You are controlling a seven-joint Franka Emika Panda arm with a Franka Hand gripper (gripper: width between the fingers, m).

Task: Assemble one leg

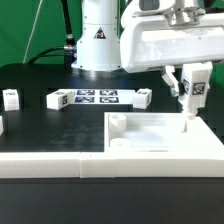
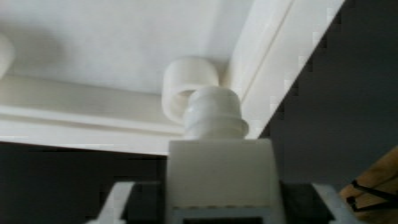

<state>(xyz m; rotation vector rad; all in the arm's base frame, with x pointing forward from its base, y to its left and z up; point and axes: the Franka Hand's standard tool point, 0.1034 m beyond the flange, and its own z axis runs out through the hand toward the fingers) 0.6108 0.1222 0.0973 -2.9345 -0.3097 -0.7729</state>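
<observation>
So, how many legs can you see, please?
4. The held leg is in the tool at a corner of the panel. The middle leg lies beside the marker board. The left leg and a cropped leg lie at the exterior view's left. Others may be hidden.

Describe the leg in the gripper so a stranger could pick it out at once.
Find the large white panel low in the exterior view. Over its far corner on that view's right, the gripper holds the leg upright. Unlike the other legs lying loose on the black table, it alone stands on end, gripped.
</observation>
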